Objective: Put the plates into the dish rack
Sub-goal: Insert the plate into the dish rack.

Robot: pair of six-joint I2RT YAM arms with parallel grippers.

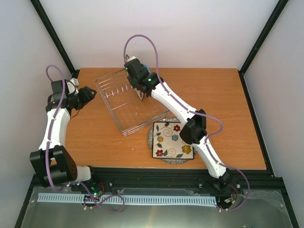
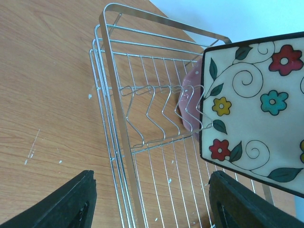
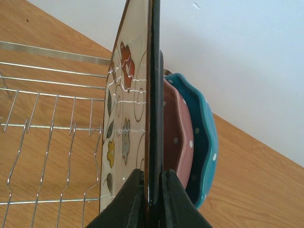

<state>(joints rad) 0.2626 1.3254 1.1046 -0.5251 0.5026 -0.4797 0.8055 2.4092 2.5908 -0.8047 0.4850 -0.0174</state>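
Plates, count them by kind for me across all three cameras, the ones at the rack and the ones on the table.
Square flowered plates: 2, the held plate in the right gripper and the table plate
Round grey speckled plate: 1
Pink dotted scalloped plate: 1
Blue dotted scalloped plate: 1
Total: 5

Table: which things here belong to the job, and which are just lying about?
Job: rack, flowered plate in right claw, blue plate in rack, second flowered plate on grey plate.
Lying about: nothing seen; left claw open, holding nothing.
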